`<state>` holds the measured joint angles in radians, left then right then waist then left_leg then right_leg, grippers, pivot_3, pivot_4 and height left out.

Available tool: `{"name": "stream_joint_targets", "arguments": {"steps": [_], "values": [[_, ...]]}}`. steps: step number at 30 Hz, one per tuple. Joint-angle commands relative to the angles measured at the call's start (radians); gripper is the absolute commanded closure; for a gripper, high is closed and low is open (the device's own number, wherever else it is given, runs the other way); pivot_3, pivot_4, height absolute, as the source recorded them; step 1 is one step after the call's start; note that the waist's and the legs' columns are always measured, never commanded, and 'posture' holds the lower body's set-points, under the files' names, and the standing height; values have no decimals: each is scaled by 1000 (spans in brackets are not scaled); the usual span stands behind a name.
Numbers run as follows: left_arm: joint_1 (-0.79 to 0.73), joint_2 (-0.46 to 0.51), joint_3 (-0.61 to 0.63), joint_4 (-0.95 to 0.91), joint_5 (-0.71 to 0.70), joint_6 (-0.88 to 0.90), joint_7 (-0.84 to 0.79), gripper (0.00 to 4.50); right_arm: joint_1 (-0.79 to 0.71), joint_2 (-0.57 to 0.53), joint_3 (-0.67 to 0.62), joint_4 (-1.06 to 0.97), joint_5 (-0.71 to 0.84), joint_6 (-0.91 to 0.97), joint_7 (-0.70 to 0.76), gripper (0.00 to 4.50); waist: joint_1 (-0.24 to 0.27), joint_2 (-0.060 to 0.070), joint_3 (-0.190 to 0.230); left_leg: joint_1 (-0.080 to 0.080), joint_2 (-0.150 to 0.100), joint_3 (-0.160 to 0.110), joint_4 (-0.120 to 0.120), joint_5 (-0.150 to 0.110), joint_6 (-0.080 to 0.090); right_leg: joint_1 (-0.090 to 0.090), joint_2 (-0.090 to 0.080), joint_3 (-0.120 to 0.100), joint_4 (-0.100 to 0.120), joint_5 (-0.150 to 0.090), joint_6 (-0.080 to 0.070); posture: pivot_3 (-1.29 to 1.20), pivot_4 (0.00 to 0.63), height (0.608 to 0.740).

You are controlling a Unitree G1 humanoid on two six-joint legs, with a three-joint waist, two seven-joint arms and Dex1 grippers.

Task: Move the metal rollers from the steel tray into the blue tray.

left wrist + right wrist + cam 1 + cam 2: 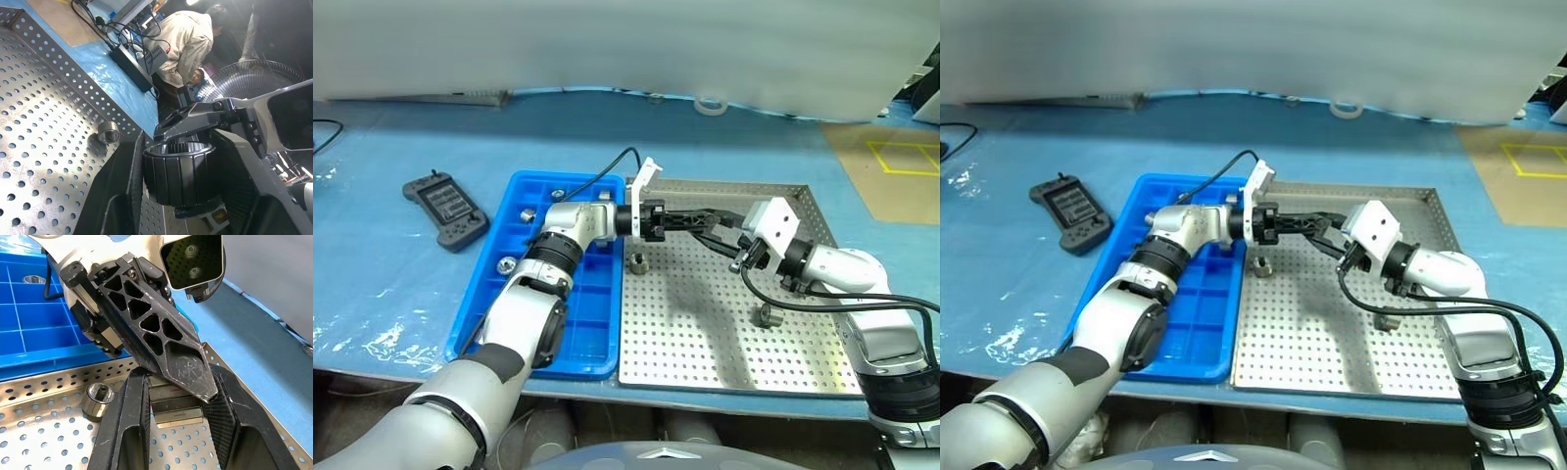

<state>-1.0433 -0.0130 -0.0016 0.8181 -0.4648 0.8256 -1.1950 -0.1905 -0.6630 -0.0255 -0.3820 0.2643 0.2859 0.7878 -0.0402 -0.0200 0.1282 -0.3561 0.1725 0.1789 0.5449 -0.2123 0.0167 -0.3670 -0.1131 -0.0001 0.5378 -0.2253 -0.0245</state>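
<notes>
The left eye view shows both arms meeting above the back half of the steel tray (724,362), which lies on a blue surface (391,294) with the blue tray (592,323) touching its 9 o'clock side. The left gripper (722,224) reaches level across from the blue tray side, and the right gripper (736,242) meets it from 3 o'clock. In the left wrist view a ribbed metal roller (182,171) sits between the left gripper's dark fingers (115,196), which are closed against its sides. In the right wrist view the right gripper's fingers (128,431) are closed on the same roller, with the left gripper's finger lying across the top of it. Loose rollers rest on the steel tray: one near its 9 o'clock edge (637,262), one toward 3 o'clock (765,315). At least three more sit in compartments of the blue tray (527,213) (507,264). A black handheld controller (445,210) lies on the surface at 9 o'clock of the blue tray.
</notes>
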Motion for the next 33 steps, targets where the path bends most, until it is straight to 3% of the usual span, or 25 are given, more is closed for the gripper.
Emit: {"name": "stream_joint_targets", "arguments": {"steps": [1, 8, 12, 17, 26, 33], "values": [[0, 9, -5, -25, 3, -1, -3, 2371, -16, -7, -28, -59, 23, -14, 1, 3312, 0, 0, 0, 0, 0, 0, 0, 0, 0, 0, 0, 0, 0, 0, 0, -340, 150, 740], [12, 33, -32, -83, -5, 33, -43, 2371, -29, -15, -24, -41, -15, -30, -11, 3312, 1, 0, 0, 0, 0, 0, 0, 0, 0, 0, 0, 0, 0, 0, 0, -333, 150, 740], [17, 38, -41, -76, 4, 23, -34, 2371, -60, 50, 42, -102, -71, 31, -107, 3312, -1, 0, 0, 0, 0, 0, 0, 0, 0, 0, 0, 0, 0, 0, 0, -333, 150, 740], [24, 36, -47, -87, 5, 22, -31, 2396, -89, 78, 22, -147, -18, 122, -127, 1694, 3, 1, 0, -1, 0, 0, 0, 0, -1, 0, 0, 0, 0, 0, 0, -333, 150, 740], [15, 50, -22, -72, 8, -3, -8, 2396, -72, 64, 2, -181, 49, 212, -105, 1694, 3, 1, 1, -1, -1, 0, 0, 0, 1, 0, -1, 0, 0, 0, 0, -320, 150, 740], [-2, 120, 48, -95, -23, -11, 11, 2396, -11, -12, -40, -169, 32, 141, -56, 1694, 4, 1, 1, -1, -1, 0, 0, 0, 1, 0, -1, 0, 0, 0, 0, -298, 150, 740]]}}
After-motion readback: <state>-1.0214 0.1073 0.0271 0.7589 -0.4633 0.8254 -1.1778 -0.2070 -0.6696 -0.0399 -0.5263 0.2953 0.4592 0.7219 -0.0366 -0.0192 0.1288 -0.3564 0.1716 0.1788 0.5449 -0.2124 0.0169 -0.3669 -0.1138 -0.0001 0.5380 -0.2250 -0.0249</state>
